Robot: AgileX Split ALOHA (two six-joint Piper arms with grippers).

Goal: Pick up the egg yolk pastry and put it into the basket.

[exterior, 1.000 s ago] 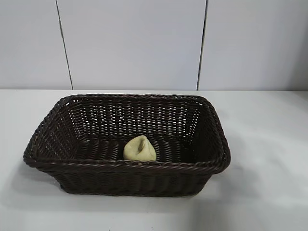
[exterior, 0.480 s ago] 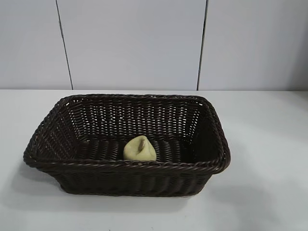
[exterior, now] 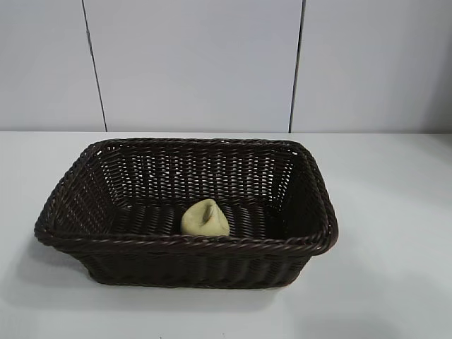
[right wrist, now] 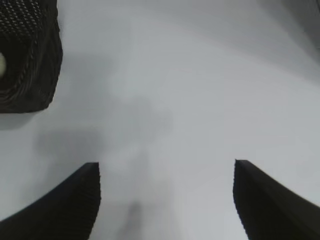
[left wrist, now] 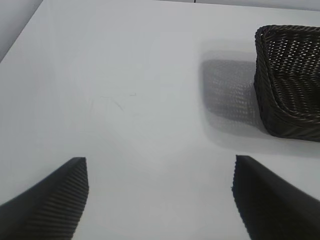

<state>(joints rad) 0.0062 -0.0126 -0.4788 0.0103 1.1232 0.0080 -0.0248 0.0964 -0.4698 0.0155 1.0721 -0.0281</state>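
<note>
The egg yolk pastry (exterior: 205, 219) lies inside the basket (exterior: 311, 185), on the woven floor close to the wall nearest the exterior camera, tipped a little so its brown dimple faces sideways and up. Nothing touches it. That is the whole of what the task asks, so I judge the job done: the pastry is in, and it looks settled against the weave.

My right gripper (right wrist: 165, 200) hangs over bare white surface (right wrist: 200, 90), its jaws standing wide with nothing between them; a corner of the basket shows off to one side of its view, with a sliver of the pale pastry just visible through the opening. My left gripper (left wrist: 160, 197) is likewise wide apart and holding nothing, hovering above the surface with the other end of the basket some way ahead of it. Neither arm appears in the exterior view.

What remains, as I see it, is only to park both arms.
</note>
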